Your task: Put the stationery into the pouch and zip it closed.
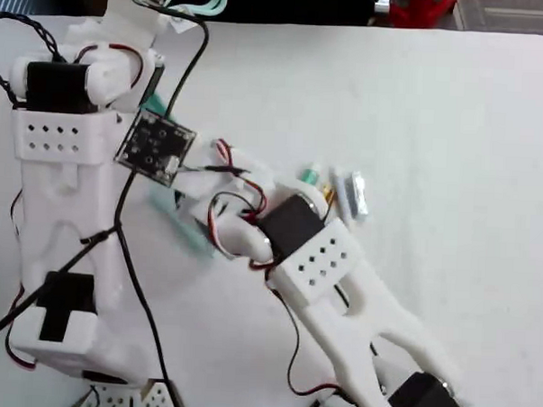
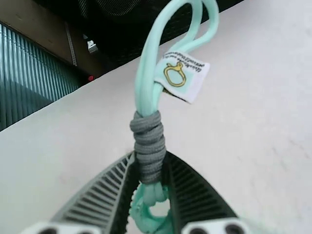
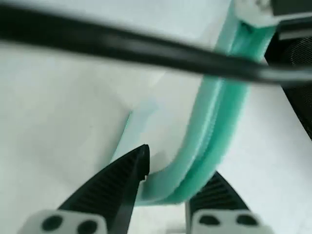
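The white desk holds a mint-green pouch, mostly hidden under the two arms. The right jaws are open around its long green edge. Small stationery lies just beside that arm. The left jaws pinch the pouch's green loop, which has a grey wrap and a white tag.

High camera straight down over table; both wrist cameras close on the mint pouch.

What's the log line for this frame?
left claw shut on mint cord loop | right claw open at pouch edge | stationery on table beside right arm
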You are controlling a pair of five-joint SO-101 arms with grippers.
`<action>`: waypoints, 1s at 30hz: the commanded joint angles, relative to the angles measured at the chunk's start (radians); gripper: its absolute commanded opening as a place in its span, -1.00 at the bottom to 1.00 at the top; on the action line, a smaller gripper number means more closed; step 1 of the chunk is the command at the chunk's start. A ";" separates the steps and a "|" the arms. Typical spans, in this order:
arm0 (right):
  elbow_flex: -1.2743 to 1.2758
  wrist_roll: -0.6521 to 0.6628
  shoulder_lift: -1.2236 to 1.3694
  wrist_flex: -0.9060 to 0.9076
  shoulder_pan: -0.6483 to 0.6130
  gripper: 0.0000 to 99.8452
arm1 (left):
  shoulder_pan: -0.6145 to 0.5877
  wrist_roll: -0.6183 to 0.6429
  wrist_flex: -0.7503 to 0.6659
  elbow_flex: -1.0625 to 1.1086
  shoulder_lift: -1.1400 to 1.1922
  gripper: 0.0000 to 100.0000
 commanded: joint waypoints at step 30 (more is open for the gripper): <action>0.578 -0.532 -0.197 -0.630 0.231 -0.96 | 0.213 0.222 0.204 -0.061 -0.278 -0.95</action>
